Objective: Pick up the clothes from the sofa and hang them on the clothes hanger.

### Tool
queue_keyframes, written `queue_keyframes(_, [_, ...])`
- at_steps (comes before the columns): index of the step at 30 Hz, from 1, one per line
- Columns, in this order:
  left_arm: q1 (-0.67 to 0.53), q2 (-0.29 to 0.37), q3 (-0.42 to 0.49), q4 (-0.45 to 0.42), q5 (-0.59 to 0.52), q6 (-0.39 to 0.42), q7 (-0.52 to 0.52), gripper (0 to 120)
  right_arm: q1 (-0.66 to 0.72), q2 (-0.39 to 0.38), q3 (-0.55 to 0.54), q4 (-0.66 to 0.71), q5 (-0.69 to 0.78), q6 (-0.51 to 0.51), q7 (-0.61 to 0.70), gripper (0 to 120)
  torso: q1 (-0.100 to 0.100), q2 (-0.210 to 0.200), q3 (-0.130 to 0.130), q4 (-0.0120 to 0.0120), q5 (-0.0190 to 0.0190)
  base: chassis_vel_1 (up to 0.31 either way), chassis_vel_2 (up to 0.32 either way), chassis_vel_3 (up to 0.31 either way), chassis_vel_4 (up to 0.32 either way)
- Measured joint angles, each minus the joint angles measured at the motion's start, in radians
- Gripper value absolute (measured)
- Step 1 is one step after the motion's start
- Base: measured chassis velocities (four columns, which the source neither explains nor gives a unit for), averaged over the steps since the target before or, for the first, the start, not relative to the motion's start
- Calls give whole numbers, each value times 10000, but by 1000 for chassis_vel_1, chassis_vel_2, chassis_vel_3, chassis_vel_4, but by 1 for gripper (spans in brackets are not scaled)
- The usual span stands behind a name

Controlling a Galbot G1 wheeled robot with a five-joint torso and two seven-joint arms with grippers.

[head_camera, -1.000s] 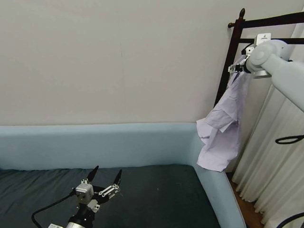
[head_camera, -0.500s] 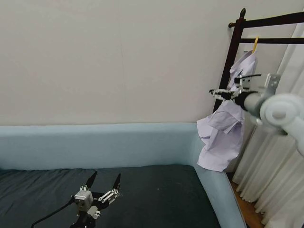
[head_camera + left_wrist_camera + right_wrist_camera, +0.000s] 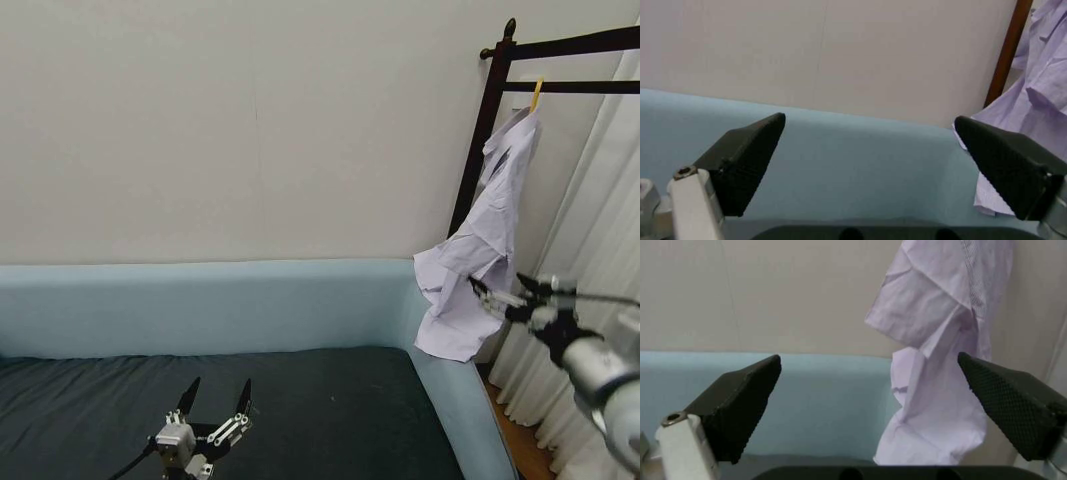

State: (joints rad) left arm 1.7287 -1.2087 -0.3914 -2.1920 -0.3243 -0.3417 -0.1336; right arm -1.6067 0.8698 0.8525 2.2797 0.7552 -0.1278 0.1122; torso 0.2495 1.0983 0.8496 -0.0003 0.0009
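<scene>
— What was noted first, at the largest scale?
— A pale wall (image 3: 250, 120) was seen behind a light-blue sofa (image 3: 250, 300). The sofa's dark seat cushion (image 3: 330, 400) was spread across the lower part of the head view. A white curtain (image 3: 610, 220) was hung at the robot's right.

— And where were the clothes found?
— A dark wooden clothes rack (image 3: 488, 105) was stood between the sofa's right end and the curtain. A lilac shirt (image 3: 480, 250) was hung from its crossbar, well above the seat. Its lower folds were draped down in front of the sofa's right corner. Whether that corner was touched could not be told.

— How were the grippers held?
— The right gripper (image 3: 500, 293) was held low, well back from the shirt and pointed at it. Its fingers were spread wide apart, with nothing clamped between them. The left gripper (image 3: 220, 390) was held low over the seat cushion, well apart from the shirt, its fingers likewise parted.

— And the smallest thing?
— A yellow hanger (image 3: 538, 93) was hooked on the crossbar, and the shirt's collar was carried by it.
</scene>
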Motion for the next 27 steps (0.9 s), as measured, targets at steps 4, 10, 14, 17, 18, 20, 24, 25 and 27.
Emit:
queue_keyframes(4, [514, -567, 62, 228, 637, -338, 3, 100, -2217, 2288, 608, 254, -2355, 1998, -1575, 100, 0, 0, 0, -5, -2, 0, 0, 0, 0])
queue_keyframes(10, [646, -901, 67, 417, 948, -416, -10, 100, -2706, 3179, 330, 73, -3260, 2748, -1912, 100, 1, -1, 1, 0, -2, 0, 0, 0, 0])
queue_keyframes(14, [740, -891, -48, 512, 1075, -620, -18, 100, -3042, 3676, -259, -442, -3645, 3522, -2161, 100, 2, -2, 3, 0, 1, 0, 0, 0, 0])
queue_keyframes(17, [790, -886, -76, 493, 1152, -709, -1, 100, -3140, 3800, -281, -539, -3741, 3740, -2196, 100, 2, -2, 2, 0, 0, 0, 0, 0, 0])
queue_keyframes(18, [767, -887, -78, 469, 1154, -710, 3, 100, -3145, 3828, -258, -575, -3755, 3801, -2202, 100, 2, -2, 2, 0, 1, 0, 0, 0, 0])
queue_keyframes(20, [711, -891, -79, 473, 1156, -699, 3, 100, -3134, 3831, -243, -597, -3774, 3822, -2203, 100, 2, -1, 2, 0, 0, 0, 0, 0, 0])
queue_keyframes(24, [632, -914, -85, 514, 1242, -621, -4, 100, -3122, 3814, -236, -667, -3867, 3830, -2203, 100, 3, -3, 3, -1, 0, 0, 0, 0, 0])
queue_keyframes(25, [625, -915, -85, 516, 1246, -609, -6, 100, -3113, 3804, -237, -674, -3870, 3827, -2202, 100, 2, -3, 3, 0, 0, 0, 0, 0, 0])
queue_keyframes(27, [621, -915, -85, 517, 1247, -600, -7, 100, -3102, 3793, -241, -678, -3869, 3814, -2196, 100, 2, -2, 3, 0, 0, 0, 0, 0, 0])
